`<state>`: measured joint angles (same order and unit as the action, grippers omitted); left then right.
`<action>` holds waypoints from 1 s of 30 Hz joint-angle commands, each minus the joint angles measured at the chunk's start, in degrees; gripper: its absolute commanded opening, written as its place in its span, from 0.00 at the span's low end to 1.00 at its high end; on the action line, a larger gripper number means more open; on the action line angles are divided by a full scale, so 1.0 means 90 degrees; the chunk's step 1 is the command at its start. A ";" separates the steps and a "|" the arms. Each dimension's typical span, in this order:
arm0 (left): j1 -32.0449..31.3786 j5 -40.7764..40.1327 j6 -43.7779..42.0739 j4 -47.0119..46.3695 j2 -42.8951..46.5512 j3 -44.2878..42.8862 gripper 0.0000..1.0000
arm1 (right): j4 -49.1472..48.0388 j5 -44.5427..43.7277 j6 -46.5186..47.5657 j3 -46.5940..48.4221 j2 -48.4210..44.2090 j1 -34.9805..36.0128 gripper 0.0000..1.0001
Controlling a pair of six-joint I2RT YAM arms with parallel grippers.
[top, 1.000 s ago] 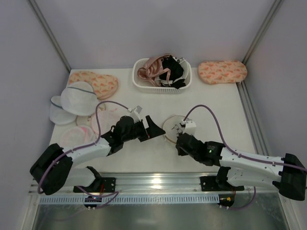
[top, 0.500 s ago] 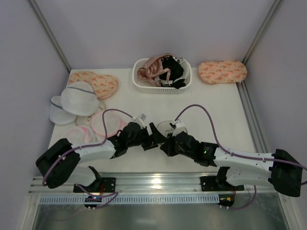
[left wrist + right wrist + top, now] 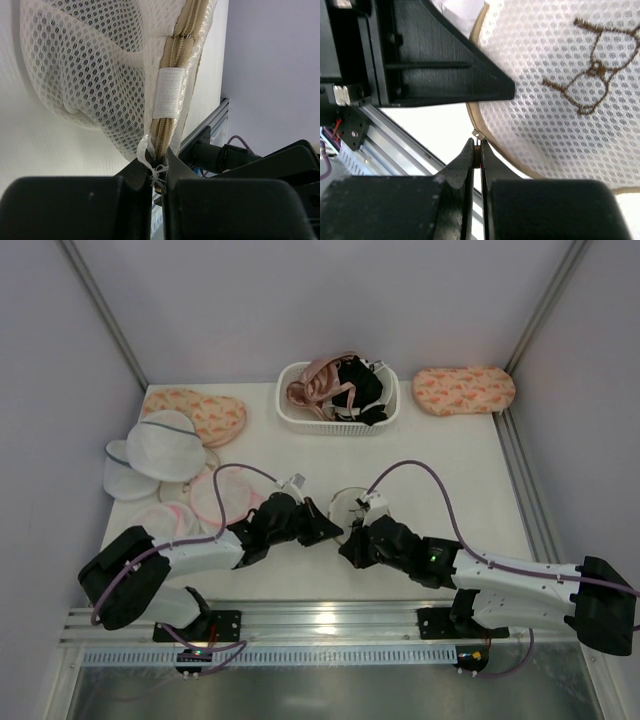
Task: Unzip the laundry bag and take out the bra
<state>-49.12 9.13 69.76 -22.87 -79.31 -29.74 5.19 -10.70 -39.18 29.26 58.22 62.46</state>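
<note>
Laundry bag (image 3: 346, 506): by the table's (image 3: 455, 465) near edge, midway along, zipper closed.
Left gripper (image 3: 158, 170): clamped on the zipper end of the rim, anchoring it.
Right gripper (image 3: 476, 146): pinched on the zipper pull (image 3: 476, 134), placed to draw it round.
Bra: unseen, judged inside.

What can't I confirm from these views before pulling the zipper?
Right wrist view: zipper pull, only a metal tip shows in the shut right end effector.
Top view: laundry bag rim, mostly covered by both arms.
Both wrist views: bag contents, mesh too dense.
</note>
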 commanded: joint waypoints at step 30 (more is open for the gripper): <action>0.0643 0.1358 -0.1998 0.1341 0.0053 -0.0846 0.00 | 0.2999 -0.2727 -0.0316 0.0831 0.0240 -0.1968 0.04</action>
<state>-44.82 17.15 55.94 -13.13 -77.95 -35.97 31.24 -26.04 -46.44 35.53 59.44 48.05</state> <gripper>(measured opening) 0.036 0.057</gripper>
